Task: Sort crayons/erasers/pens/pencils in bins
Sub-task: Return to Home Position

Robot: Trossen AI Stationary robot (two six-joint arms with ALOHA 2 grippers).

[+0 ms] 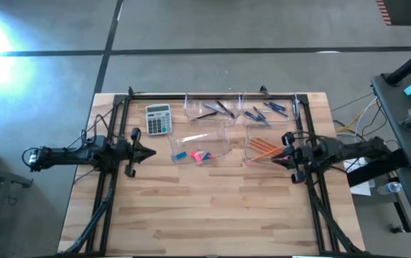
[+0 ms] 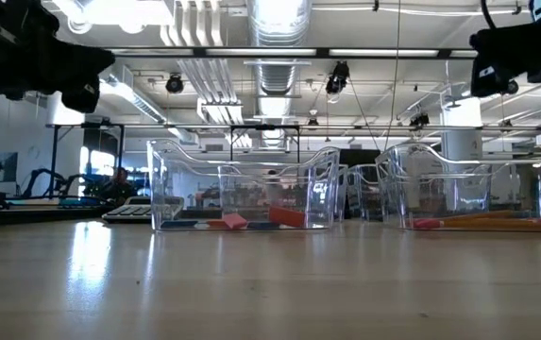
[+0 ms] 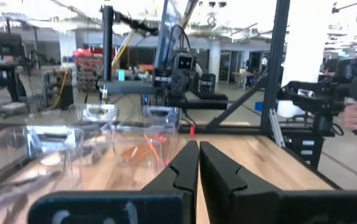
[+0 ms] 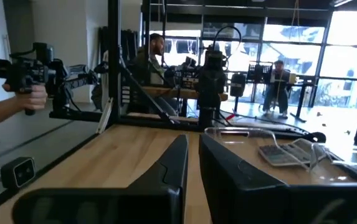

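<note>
High view, erasers (image 1: 199, 155) in bin (image 1: 219, 140), calculator (image 1: 158, 119) beside

Table (image 1: 212, 215), seen from above. Two-by-two block on back half:
- Back-left bin (image 1: 191, 106): short sticks (image 1: 216, 110) inside.
- Back-right bin (image 1: 247, 107): more short sticks inside.
- Front-left bin (image 1: 223, 136): erasers (image 1: 198, 155) inside.
- Front-right bin (image 1: 249, 132): pencils (image 1: 262, 148) inside.

Calculator (image 1: 158, 119) just left of back-left bin. Left gripper (image 1: 151, 152) left of front-left bin, apart. Right gripper (image 1: 275, 160) over front-right bin's right end.
</note>
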